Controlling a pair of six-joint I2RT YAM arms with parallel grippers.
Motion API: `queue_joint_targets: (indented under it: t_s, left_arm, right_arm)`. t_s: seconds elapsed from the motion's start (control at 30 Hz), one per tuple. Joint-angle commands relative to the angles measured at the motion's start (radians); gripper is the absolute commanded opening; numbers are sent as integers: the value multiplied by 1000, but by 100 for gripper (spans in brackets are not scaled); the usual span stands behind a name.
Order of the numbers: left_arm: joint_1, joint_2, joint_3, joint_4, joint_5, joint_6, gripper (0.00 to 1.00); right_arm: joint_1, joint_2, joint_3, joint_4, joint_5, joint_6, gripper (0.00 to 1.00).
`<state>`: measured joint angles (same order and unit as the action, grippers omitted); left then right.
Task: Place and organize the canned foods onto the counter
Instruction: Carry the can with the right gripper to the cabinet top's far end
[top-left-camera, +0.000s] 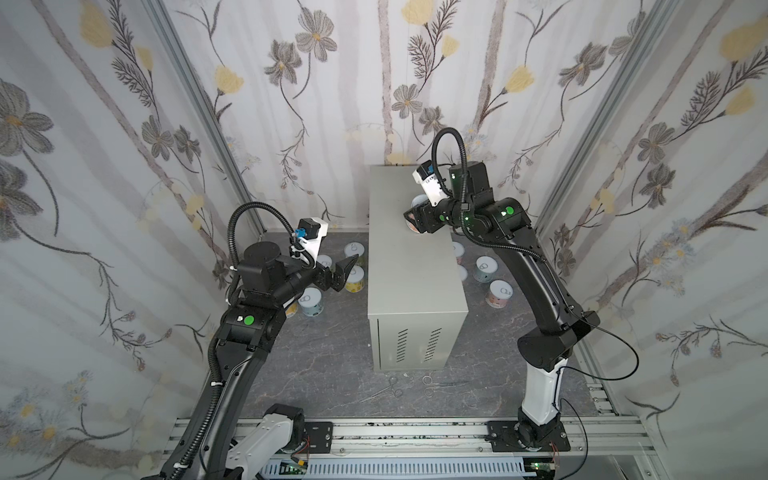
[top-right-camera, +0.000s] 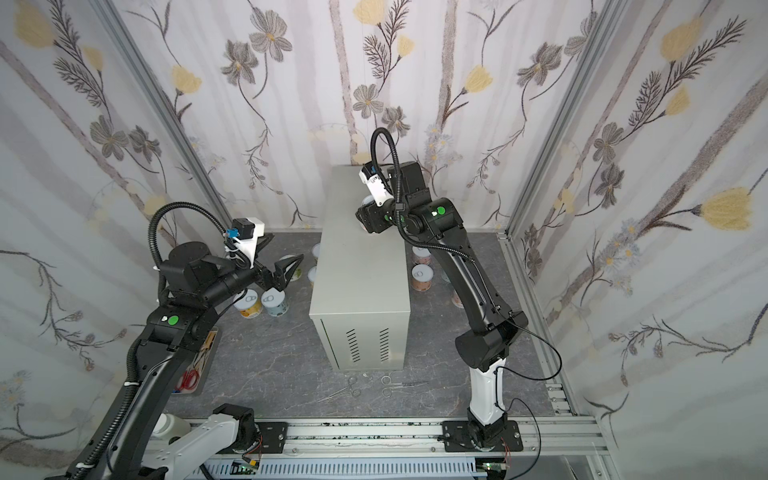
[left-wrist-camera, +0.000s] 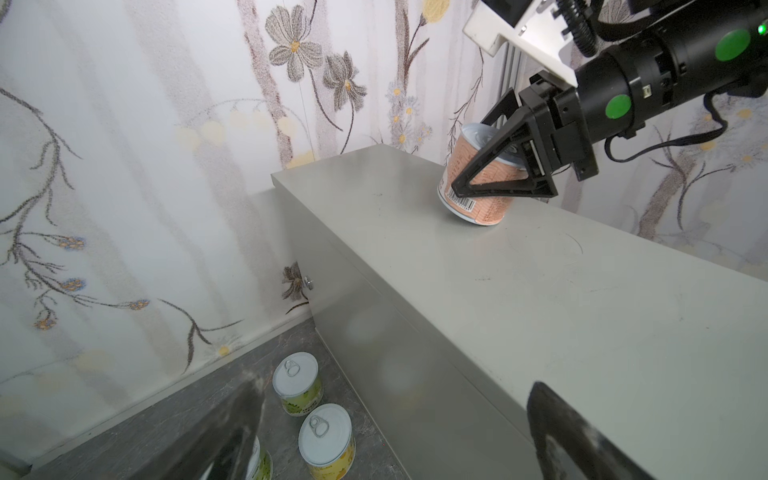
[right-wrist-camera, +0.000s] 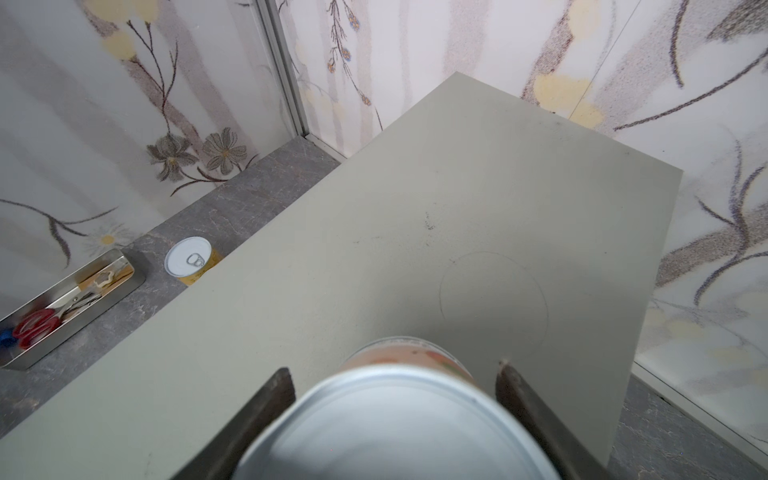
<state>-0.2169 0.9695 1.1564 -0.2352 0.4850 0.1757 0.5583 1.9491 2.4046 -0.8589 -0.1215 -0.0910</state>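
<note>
1. Left wrist view: gripping the orange can (left-wrist-camera: 478, 195) with the right end effector (left-wrist-camera: 468, 157), clamped across its sides, lid toward the wrist.
2. Held tilted off upright, long axis leaning, lower rim at the surface (left-wrist-camera: 540, 291) near its far end; touching or just clear, cannot tell.
3. Probably calls for levelling, then lowering straight down before letting go.
4. Hovering with the left end effector (top-left-camera: 347, 272) spread wide over the floor cans (left-wrist-camera: 326, 436), well apart from the held one.
5. Leaves bare flat top toward the front; papered wall (left-wrist-camera: 124, 166) close behind.
</note>
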Motion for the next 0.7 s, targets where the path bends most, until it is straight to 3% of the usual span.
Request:
queue_joint_targets:
  t_s: [0.0,0.67]
  left_arm:
    - [-1,-2,-6,47,-5,2,100]
    - [-1,-4,-6,34,-10,20,100]
  right_arm:
    - [-1,10,-27,15,29,22,73]
    - [-13,71,-28,77,95,48,70]
